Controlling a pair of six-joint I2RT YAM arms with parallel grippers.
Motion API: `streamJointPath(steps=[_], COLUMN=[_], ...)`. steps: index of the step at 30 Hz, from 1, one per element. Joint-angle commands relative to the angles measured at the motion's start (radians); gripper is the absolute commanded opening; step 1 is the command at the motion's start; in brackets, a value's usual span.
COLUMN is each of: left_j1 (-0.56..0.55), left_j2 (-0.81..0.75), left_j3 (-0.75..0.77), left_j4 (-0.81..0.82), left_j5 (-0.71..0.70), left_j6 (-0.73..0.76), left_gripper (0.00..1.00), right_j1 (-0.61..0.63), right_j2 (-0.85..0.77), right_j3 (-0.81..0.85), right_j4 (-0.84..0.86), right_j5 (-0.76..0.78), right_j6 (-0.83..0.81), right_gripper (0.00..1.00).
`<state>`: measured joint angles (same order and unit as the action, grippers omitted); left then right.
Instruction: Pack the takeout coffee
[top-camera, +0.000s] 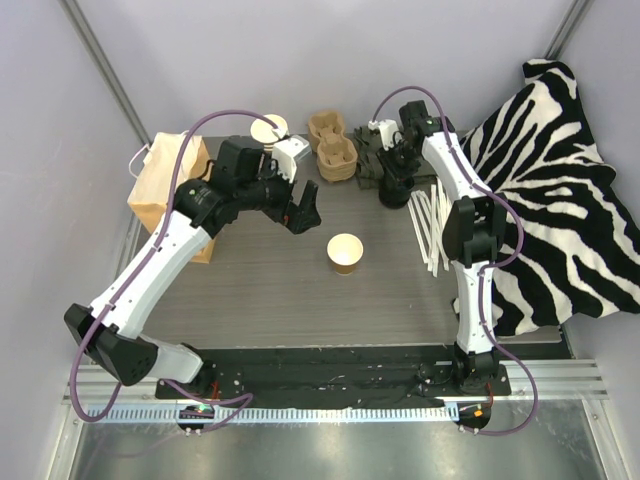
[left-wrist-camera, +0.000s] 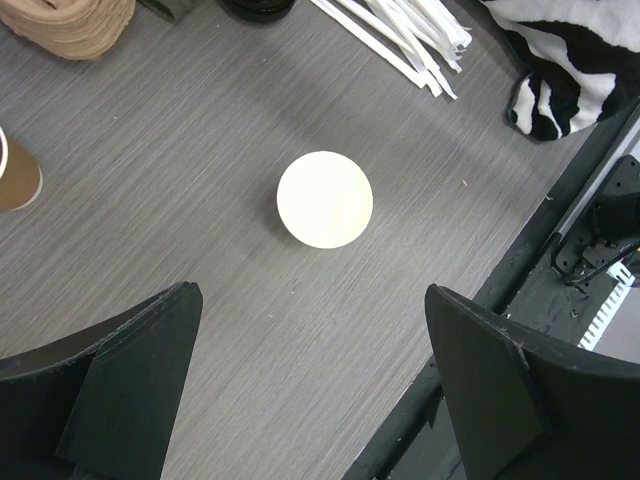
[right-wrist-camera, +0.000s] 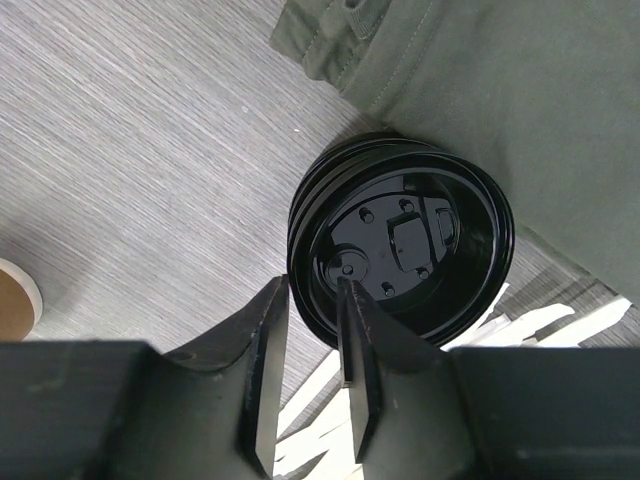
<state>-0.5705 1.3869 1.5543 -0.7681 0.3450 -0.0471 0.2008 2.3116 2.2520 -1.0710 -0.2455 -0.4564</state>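
Note:
A small brown paper cup (top-camera: 344, 252) stands open-topped, with no lid, in the middle of the table; the left wrist view looks straight down into it (left-wrist-camera: 324, 199). No lidded takeout coffee is in view. My left gripper (top-camera: 303, 212) hangs just up and left of this cup, jaws wide open and empty (left-wrist-camera: 312, 292). My right gripper (top-camera: 395, 188) is at the back over a stack of black lids (right-wrist-camera: 420, 240). It is part open over the rim of the top lid (right-wrist-camera: 312, 284), one finger outside and one inside.
A brown paper bag (top-camera: 165, 190) stands at the left. A stack of brown cups (top-camera: 270, 127) and cardboard cup carriers (top-camera: 332, 145) sit at the back. A green cloth (right-wrist-camera: 480, 90) lies by the lids, white straws (top-camera: 428, 225) and a zebra cloth (top-camera: 560, 190) at the right.

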Motion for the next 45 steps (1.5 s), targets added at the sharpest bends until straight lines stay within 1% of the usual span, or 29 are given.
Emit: streamJointPath(steps=[1,7,9,11,13,16,18,20,21,31,41,44,45], left_j1=[0.004,0.004,0.004,0.004,0.004,0.004,0.004,0.004,0.004,0.004,0.004,0.006,0.006], left_j2=[0.003,0.004,0.004,0.006,0.008,0.006,0.004,0.001,0.000,-0.002,-0.009,-0.045,-0.054], left_j3=[0.041,0.036,0.038,0.039,0.038,0.032,0.029,0.026,0.026,0.027,0.021,-0.010,-0.019], left_j4=[0.026,0.029,0.029,0.030,0.030,0.035,0.036,0.036,0.036,0.039,0.064,0.104,0.110], left_j5=[0.025,0.023,0.023,0.022,0.023,0.028,0.028,0.026,0.026,0.028,-0.018,-0.032,-0.023], left_j6=[0.004,0.004,0.004,0.006,0.004,0.000,-0.002,0.000,0.001,-0.002,-0.028,-0.031,-0.020], left_gripper=[1.00,1.00,1.00,1.00,1.00,1.00,1.00,1.00,1.00,1.00,1.00,1.00,1.00], right_j1=[-0.001,-0.001,-0.001,-0.003,-0.004,-0.003,-0.003,-0.003,-0.003,-0.004,-0.006,-0.005,-0.004], right_j2=[0.012,0.015,0.014,0.012,0.006,-0.006,-0.014,-0.027,-0.032,-0.096,-0.165,-0.223,-0.248], right_j3=[0.047,0.050,0.049,0.049,0.050,0.054,0.054,0.049,0.049,0.054,0.066,0.058,0.048], right_j4=[0.002,0.002,0.002,0.005,0.003,0.003,0.003,0.003,0.003,0.011,0.000,-0.020,-0.027], right_j5=[0.003,-0.001,-0.001,-0.003,-0.006,-0.006,-0.005,-0.005,-0.005,-0.021,-0.006,-0.069,-0.134], right_j6=[-0.014,-0.011,-0.014,-0.016,-0.019,-0.022,-0.024,-0.028,-0.030,-0.024,-0.030,0.004,0.013], right_gripper=[0.34,0.32,0.30,0.26,0.19,0.10,0.06,0.05,0.02,0.01,0.01,0.01,0.01])
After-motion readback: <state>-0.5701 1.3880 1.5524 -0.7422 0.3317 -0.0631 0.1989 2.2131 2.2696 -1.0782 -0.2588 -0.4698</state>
